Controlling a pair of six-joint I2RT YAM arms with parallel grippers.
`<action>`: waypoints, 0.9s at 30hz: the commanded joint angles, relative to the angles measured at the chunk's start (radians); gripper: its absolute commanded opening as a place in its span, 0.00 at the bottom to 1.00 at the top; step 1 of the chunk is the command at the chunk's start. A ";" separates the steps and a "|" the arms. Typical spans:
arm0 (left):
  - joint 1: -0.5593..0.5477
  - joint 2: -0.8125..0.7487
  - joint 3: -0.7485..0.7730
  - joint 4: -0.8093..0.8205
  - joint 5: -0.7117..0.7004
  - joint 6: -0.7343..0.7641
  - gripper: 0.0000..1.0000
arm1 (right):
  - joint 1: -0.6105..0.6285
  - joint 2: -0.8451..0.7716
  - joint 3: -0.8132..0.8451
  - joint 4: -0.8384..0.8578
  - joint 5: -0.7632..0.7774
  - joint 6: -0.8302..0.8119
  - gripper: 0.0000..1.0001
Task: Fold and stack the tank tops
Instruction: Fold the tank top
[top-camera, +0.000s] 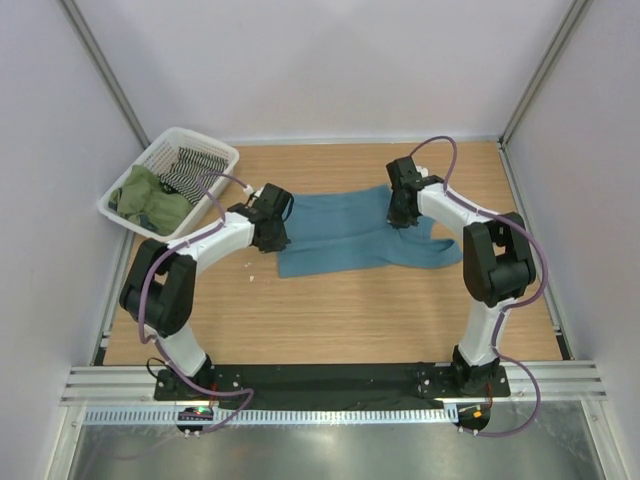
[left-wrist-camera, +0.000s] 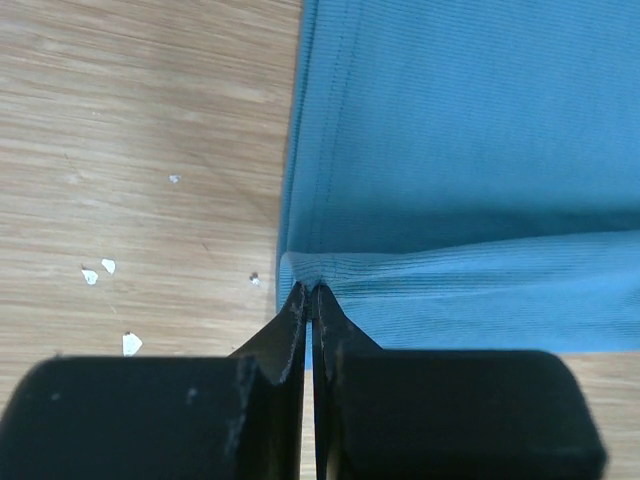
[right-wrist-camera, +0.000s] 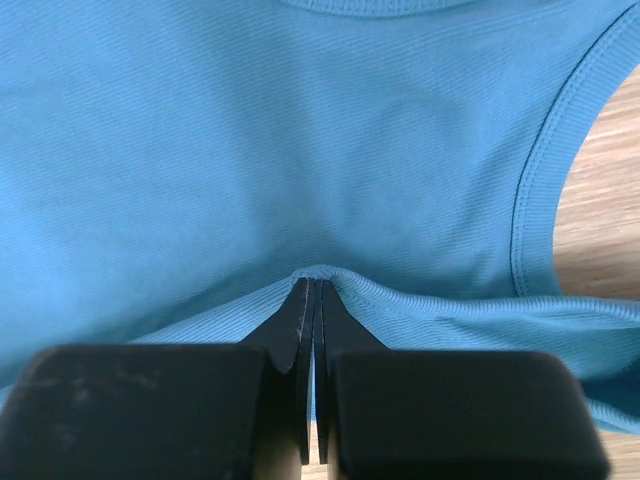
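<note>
A metal rail (top-camera: 100, 385) is running along the near edge, nearer the camera than the teal top (top-camera: 340, 240). Beyond the rail a wooden table (top-camera: 350, 310) is stretching out under the top. Plain pale walls (top-camera: 330, 60) are closing the space in behind the top and to either side of it.

The teal top is lying spread across the middle of the table, its length running left to right. A few white flecks (left-wrist-camera: 105, 268) are sitting on the wood just left of it.

Both arms are reaching forward from their bases and bending in towards the top. The left gripper (top-camera: 272, 238) is coming down on the top's left edge. Its jaws are pressing together on a small pinch of the hem (the wrist view is showing the cloth puckering at the fingertips). The right gripper (top-camera: 402, 218) is standing over the right part of the top, near the neckline and an armhole. Its jaws are likewise closing tight on a raised ridge of teal cloth.

The teal cloth is showing a fine rib and stitched, banded edges.

Far left of the teal top, a white plastic basket (top-camera: 210, 140) with slotted walls is sitting at an angle by the wall. The olive-green top (top-camera: 150, 200) is lying crumpled inside it, beside a striped cloth (top-camera: 190, 172).
</note>
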 joint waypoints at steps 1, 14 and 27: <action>0.027 0.029 0.037 0.001 -0.006 0.022 0.00 | -0.013 0.008 0.061 0.002 0.007 -0.012 0.03; 0.052 0.005 0.031 0.045 0.046 0.042 0.50 | -0.022 -0.027 0.072 0.014 -0.011 -0.018 0.52; 0.049 -0.147 -0.052 0.070 0.094 0.032 0.61 | -0.020 -0.204 -0.149 0.104 -0.105 -0.040 0.60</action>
